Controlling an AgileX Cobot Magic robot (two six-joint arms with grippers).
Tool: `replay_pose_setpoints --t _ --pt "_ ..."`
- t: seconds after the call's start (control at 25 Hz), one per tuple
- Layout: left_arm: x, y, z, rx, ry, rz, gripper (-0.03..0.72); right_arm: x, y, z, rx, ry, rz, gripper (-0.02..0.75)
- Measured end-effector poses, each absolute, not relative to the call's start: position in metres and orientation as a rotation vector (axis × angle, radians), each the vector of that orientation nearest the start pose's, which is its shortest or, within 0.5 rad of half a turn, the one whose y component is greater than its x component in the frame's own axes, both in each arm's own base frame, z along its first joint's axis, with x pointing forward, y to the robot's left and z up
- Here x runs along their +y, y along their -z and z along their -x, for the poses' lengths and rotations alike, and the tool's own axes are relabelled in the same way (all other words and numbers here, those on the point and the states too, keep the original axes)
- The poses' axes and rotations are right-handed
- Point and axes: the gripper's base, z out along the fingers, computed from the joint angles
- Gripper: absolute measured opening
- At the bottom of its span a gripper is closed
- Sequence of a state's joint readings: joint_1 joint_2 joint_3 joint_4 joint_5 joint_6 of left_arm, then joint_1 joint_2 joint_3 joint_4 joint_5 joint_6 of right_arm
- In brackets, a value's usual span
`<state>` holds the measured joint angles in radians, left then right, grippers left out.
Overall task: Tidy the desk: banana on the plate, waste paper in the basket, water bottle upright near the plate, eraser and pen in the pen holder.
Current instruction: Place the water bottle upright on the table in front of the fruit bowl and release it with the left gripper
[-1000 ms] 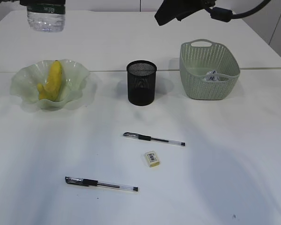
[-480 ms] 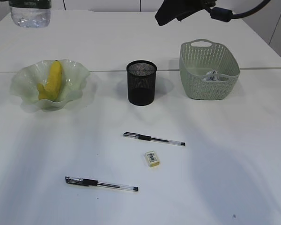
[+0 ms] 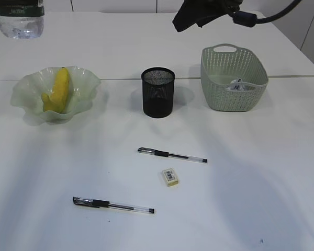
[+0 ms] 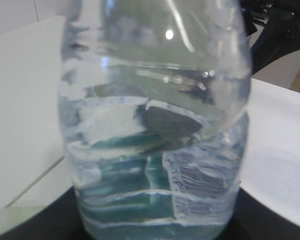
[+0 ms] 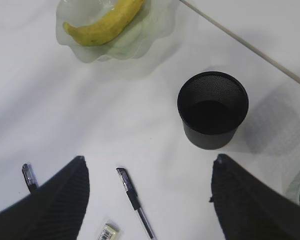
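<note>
Right jaws spread wide and empty: two black ribbed fingers (image 5: 55,200) frame the bottom corners of the right wrist view, gripper (image 5: 150,200) hanging high over the white desk (image 3: 251,198), camera looking down at a slant. Left jaws not visible as such; left wrist view is filled by the clear plastic water bottle with dark green label (image 4: 155,125), so left gripper is clamped on the bottle. Only a black edge of the gripper shows under it.

Label text: white lettering on the green, too blurred and distorted to read. Eraser sleeve has a small dark print, unreadable.

Positions relative to the black wire-mesh pen holder (image 3: 158,92):
- bottle (image 3: 21,18) held in the air far up-left, cut off by the frame top, above and behind the plate
- pale green translucent ruffled glass plate (image 3: 26,89) to the left, yellow curved banana (image 3: 57,91) lying in it
- sage-green perforated plastic basket (image 3: 233,78) to the right, white crumpled paper (image 3: 238,84) inside
- clear-barrelled black pen (image 3: 171,155) in front, near
- small cream-yellow eraser with white sleeve (image 3: 170,177) just beyond that pen
- second clear black pen (image 3: 113,205) further front-left
- holder looks empty from above

Right arm (image 3: 209,13) enters top centre, dark, cable trailing right
</note>
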<state>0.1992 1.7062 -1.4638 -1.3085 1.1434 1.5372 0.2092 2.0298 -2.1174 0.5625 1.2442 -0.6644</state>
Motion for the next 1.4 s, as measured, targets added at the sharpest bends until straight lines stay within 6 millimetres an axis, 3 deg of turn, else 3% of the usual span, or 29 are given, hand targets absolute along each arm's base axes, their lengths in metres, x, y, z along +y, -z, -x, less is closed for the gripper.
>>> replay_pose_setpoints --t 0.6,1.0,1.4 --pt "0.001 -0.297 -0.355 1.753 0.794 -0.785 0.361 0.138 -0.354 -0.428 2.274 -0.572 0.993 0.561" --pt "0.015 -0.257 -0.34 1.779 0.766 -0.673 0.361 0.14 -0.332 -0.44 2.309 -0.581 0.978 0.561" --pt "0.014 -0.213 -0.324 1.826 0.752 -0.581 0.361 0.136 -0.319 -0.447 2.344 -0.505 0.995 0.561"
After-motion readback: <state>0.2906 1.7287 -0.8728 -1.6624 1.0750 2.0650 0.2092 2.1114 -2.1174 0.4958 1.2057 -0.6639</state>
